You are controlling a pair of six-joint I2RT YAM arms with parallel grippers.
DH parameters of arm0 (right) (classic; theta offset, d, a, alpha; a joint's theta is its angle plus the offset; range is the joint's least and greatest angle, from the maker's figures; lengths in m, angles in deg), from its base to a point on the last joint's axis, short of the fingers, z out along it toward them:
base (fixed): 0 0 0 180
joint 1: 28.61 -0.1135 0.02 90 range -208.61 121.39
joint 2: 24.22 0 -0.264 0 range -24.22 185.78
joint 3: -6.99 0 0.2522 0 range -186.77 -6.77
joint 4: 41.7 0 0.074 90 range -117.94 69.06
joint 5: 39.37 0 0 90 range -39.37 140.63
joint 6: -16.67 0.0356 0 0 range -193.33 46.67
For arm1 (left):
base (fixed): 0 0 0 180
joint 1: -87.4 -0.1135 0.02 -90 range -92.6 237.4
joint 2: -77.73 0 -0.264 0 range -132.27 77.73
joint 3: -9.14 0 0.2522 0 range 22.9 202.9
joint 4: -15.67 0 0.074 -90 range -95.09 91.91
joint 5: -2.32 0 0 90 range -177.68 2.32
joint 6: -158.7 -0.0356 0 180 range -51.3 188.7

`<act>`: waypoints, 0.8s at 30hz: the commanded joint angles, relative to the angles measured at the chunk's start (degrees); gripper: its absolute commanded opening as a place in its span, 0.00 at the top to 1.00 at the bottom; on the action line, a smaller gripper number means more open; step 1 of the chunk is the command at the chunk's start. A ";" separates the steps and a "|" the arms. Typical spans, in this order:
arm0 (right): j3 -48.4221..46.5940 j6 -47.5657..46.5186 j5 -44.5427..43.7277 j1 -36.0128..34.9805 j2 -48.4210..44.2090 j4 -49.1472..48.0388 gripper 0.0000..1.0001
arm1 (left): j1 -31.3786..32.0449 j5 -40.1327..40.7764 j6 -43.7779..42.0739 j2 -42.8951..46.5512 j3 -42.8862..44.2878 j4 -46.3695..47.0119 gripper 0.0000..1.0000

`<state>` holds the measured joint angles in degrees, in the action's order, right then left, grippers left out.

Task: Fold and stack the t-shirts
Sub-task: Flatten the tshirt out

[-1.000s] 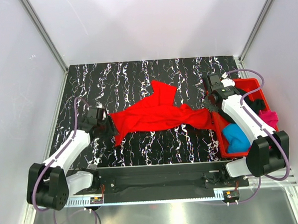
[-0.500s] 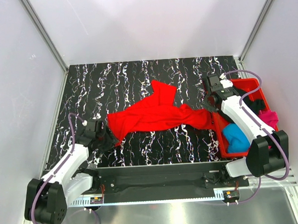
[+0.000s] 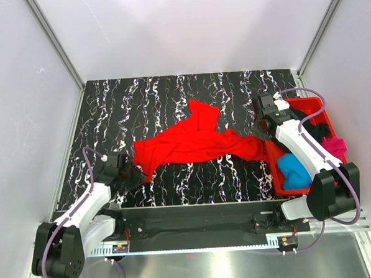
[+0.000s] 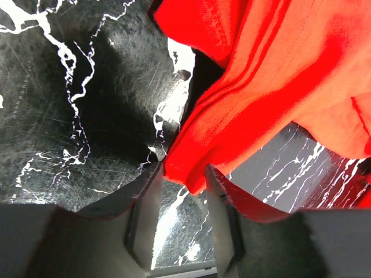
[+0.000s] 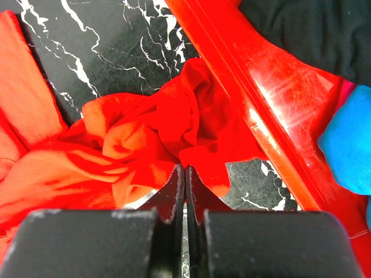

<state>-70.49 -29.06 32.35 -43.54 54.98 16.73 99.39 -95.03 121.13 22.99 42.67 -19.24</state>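
Red t-shirt (image 3: 192,142) lies rumpled across the middle of the table (image 3: 140,104), its right end against the red bin (image 3: 305,101). Over the last second the left gripper (image 4: 184,174) has drawn back to the shirt's near-left corner, jaws partly apart with the hem between them, not yet pinched; a spreading pull looks next. The right gripper (image 5: 185,171) is closed at the right end; it pinches cloth. Open table lies left and behind.

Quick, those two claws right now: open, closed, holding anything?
Left gripper: open, corner of the bright red cloth t-shirt between its fingers, not gripped.
Right gripper: closed, pinching the same t-shirt.
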 commanded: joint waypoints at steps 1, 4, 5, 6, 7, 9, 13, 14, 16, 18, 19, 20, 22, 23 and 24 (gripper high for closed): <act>-0.17 -0.85 0.53 0.26 -1.85 -1.34 1.00 | -0.21 2.34 -0.56 0.42 0.18 -0.20 0.65; -0.09 -0.94 0.44 0.26 -1.94 -1.51 1.00 | -0.21 3.75 -1.01 0.86 0.71 -1.18 0.73; -0.08 -1.03 0.44 0.26 -1.94 -1.51 1.00 | -0.21 3.93 -1.18 1.04 0.71 -1.26 0.76; -0.17 -1.03 0.62 0.26 -1.94 -1.42 1.00 | -0.21 4.45 -1.18 1.21 0.80 -1.35 0.78; -0.17 -1.03 0.70 0.26 -2.03 -1.51 1.00 | -0.21 4.80 -1.53 1.13 0.97 -1.61 0.79; -0.17 -1.29 0.79 0.26 -1.94 -1.51 1.00 | -0.21 5.33 -1.80 0.69 1.76 -1.97 0.87; -0.09 -1.56 0.35 0.26 -1.94 -1.33 1.00 | -0.30 5.60 -3.03 -0.28 3.26 -1.53 1.00; -0.08 -1.64 0.35 0.17 -2.12 -1.33 1.00 | -0.21 5.95 -2.94 -0.19 3.61 -1.70 1.00; -0.08 -1.73 0.18 0.35 -2.12 -1.25 1.00 | -0.21 5.77 -3.38 0.51 4.22 -0.74 1.00; -0.17 -1.91 0.09 0.17 -2.21 -1.16 1.00 | -0.30 5.95 -3.38 1.12 5.10 -0.56 1.00; -0.17 -1.99 0.00 0.26 -2.12 -1.25 1.00 | -0.21 6.12 -3.73 2.00 5.54 -0.56 1.00; -0.26 -2.00 0.00 0.26 -2.12 -1.33 1.00 | -0.21 6.56 -3.82 2.27 6.15 -1.26 1.00; -1.39 -3.30 0.52 0.26 -1.94 -1.42 1.00 | -0.30 8.83 -5.74 2.62 10.18 -4.15 1.00; -2.36 -4.10 0.88 0.26 -1.59 -1.25 1.00 | -0.30 9.72 -7.06 2.36 12.90 -5.64 1.00; -3.59 -5.06 1.05 0.26 -1.59 -0.99 1.00 | -0.30 11.12 -10.38 2.10 15.62 -8.97 1.00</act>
<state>-70.63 -31.31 33.23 -43.52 54.91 16.77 99.39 -88.71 116.34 24.10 50.54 -25.84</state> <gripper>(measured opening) 0.011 0.008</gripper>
